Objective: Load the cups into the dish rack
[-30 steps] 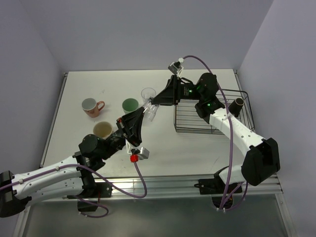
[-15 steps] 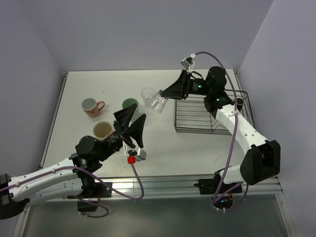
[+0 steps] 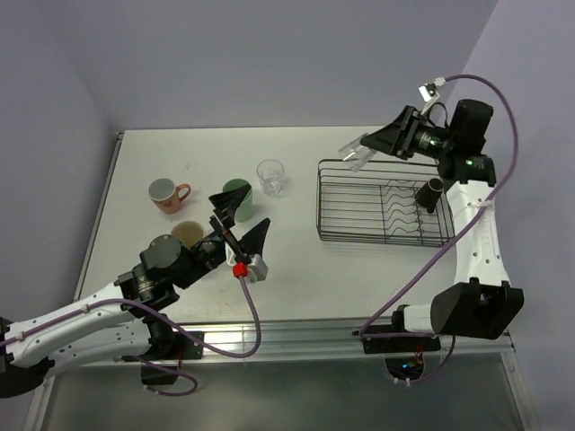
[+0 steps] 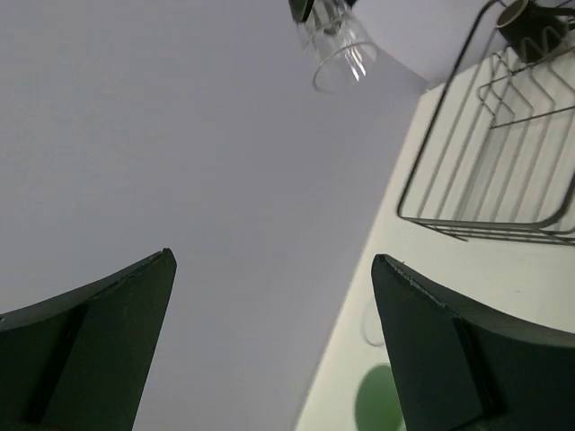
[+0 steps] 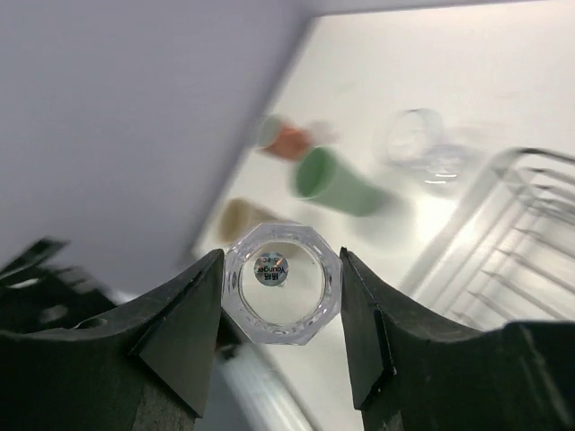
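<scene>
Right claw [image 3: 362, 147] holds glass [image 5: 280, 284] near rack's [image 3: 320, 199] far edge.

the dish rack [image 3: 320, 202] is black, the cup [image 3: 430, 192] in it dark brown, the glass [image 3: 358, 153] above it clear; left of it, green tumbler [image 3: 237, 191], pinkish mug [image 3: 165, 193], cream mug [image 3: 185, 235].

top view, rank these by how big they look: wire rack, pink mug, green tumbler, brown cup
1. black wire dish rack
2. pinkish handled mug and green plastic tumbler, too alike to rank
3. small dark brown cup
</scene>
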